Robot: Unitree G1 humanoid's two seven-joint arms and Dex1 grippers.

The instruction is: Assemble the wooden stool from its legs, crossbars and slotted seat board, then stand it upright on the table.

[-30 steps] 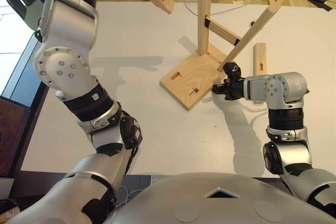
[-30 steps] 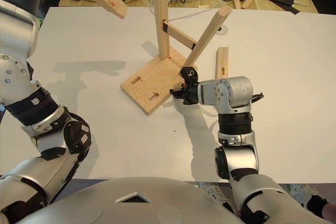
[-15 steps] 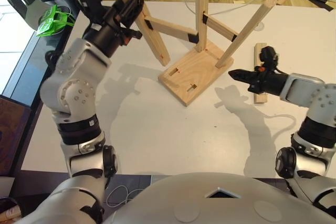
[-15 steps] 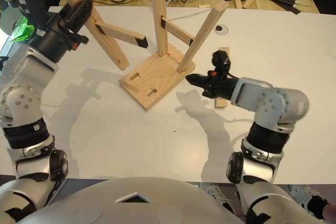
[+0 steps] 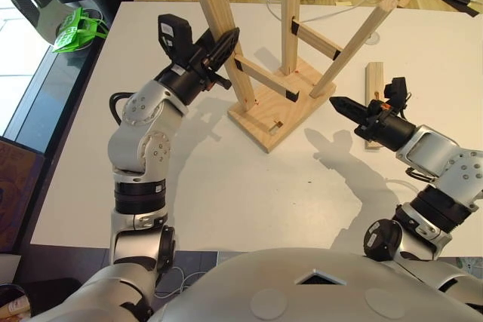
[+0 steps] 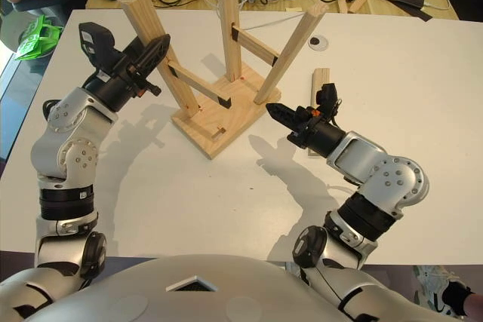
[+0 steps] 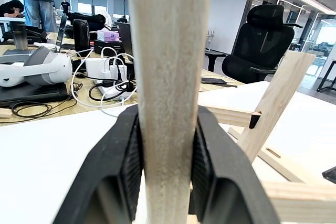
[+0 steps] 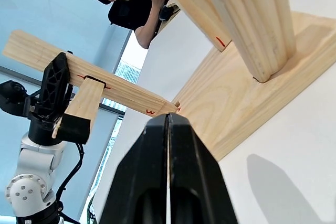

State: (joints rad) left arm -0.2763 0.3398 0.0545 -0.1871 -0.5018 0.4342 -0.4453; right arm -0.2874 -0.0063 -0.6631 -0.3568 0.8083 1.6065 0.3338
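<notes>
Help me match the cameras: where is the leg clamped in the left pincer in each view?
Left eye: leg, upper left of centre.
Right eye: leg, upper left.
Left wrist: leg, close up between the fingers.
Right wrist: leg, beyond the seat board.
Shared landmark: the left pincer gripping it.

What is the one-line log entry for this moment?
left tool: shut on third leg, lower end on seat board | right tool: shut, empty, beside seat board | two legs set in seat board
</notes>
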